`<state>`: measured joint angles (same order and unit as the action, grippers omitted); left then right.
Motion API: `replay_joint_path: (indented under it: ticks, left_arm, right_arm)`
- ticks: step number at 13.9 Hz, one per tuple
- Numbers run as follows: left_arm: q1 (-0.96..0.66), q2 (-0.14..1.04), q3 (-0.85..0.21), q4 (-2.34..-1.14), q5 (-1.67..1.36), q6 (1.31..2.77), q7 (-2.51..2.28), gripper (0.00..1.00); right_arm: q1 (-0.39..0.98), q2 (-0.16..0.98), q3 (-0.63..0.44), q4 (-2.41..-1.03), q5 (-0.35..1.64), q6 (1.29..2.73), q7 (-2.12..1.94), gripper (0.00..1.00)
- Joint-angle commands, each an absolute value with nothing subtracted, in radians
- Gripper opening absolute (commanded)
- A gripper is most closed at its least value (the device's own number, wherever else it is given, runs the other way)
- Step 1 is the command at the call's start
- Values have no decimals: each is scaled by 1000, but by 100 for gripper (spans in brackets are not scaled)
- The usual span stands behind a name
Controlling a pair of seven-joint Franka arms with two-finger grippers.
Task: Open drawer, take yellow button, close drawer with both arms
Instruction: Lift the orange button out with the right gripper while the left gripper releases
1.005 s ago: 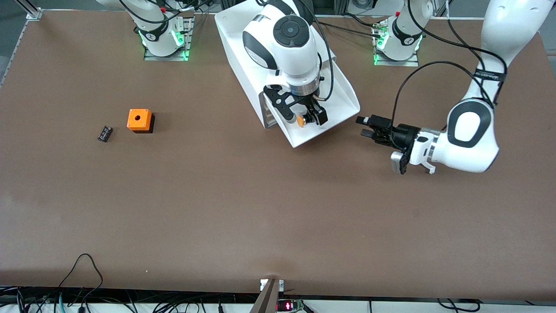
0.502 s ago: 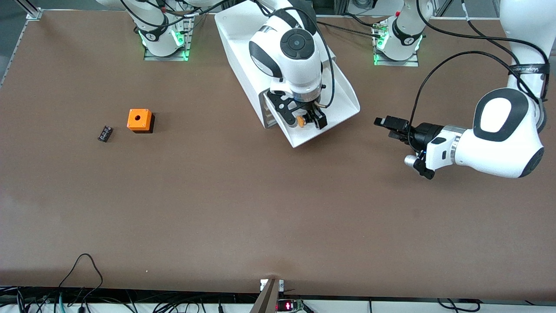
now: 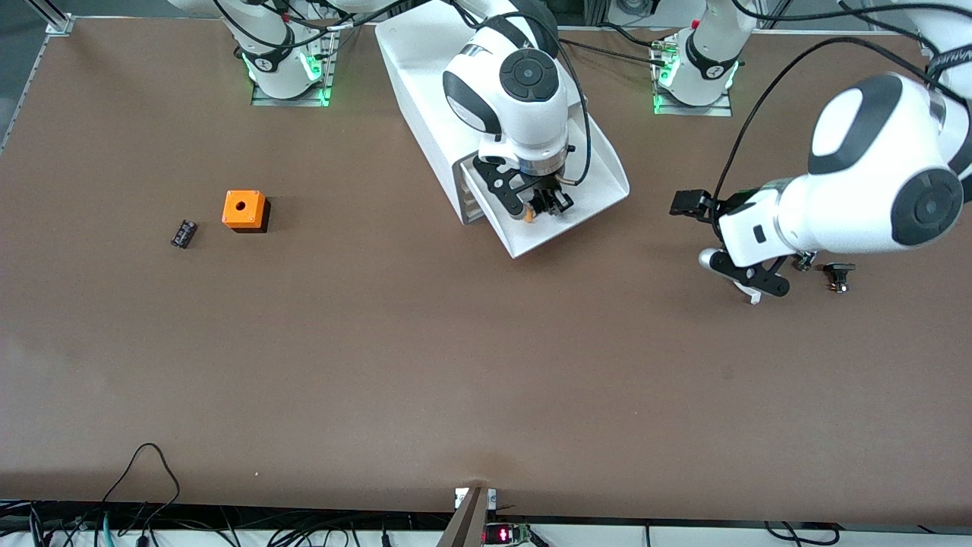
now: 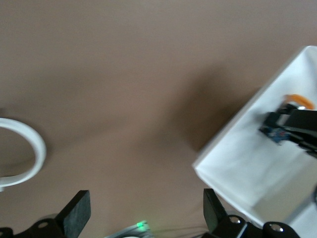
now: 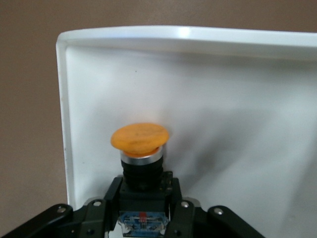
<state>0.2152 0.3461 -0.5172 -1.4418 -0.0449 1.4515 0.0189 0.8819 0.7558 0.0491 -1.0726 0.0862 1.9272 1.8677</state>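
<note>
The drawer (image 3: 577,199) is pulled out of the white cabinet (image 3: 414,83). The button (image 3: 528,215), with its orange cap, is in the drawer's corner nearest the front camera. My right gripper (image 3: 541,205) reaches down into the drawer and is shut on the button's black body. The right wrist view shows the cap (image 5: 140,138) just ahead of the gripper (image 5: 143,201), over the drawer's white floor (image 5: 228,104). My left gripper (image 3: 689,203) is open and empty, over bare table beside the drawer toward the left arm's end. In the left wrist view (image 4: 146,218) its fingers (image 4: 77,213) stand wide apart, with the drawer (image 4: 257,163) off to one side.
An orange cube with a hole (image 3: 244,210) and a small black part (image 3: 183,233) lie toward the right arm's end of the table. Another small black part (image 3: 837,275) lies on the table by the left arm.
My left arm has drawn back from the drawer toward its own end and turned upward. My right gripper has lowered and closed on the button.
</note>
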Motion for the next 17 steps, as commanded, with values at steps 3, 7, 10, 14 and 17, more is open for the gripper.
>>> replay_joint_path:
  ticks: [3, 7, 10, 14, 17]
  left_arm:
    - [212, 333, -520, -1376, 167, 1410, 20, 100]
    - [216, 353, -514, -1338, 170, 1466, 0, 100]
    - [219, 354, -515, -1362, 143, 1476, -199, 100]
    - [215, 344, -554, -1506, 106, 1690, -433, 100]
    - [215, 344, -615, -1638, 106, 1889, -651, 100]
  right_arm:
    - [881, 715, 44, -1005, 72, 1856, 1887, 0]
    - [809, 670, 49, -989, 81, 1842, 1772, 0]
    - [711, 629, 49, -991, 119, 1752, 1516, 0]
    - [562, 609, 45, -994, 158, 1649, 1177, 0]
    - [461, 607, 40, -1012, 156, 1592, 906, 0]
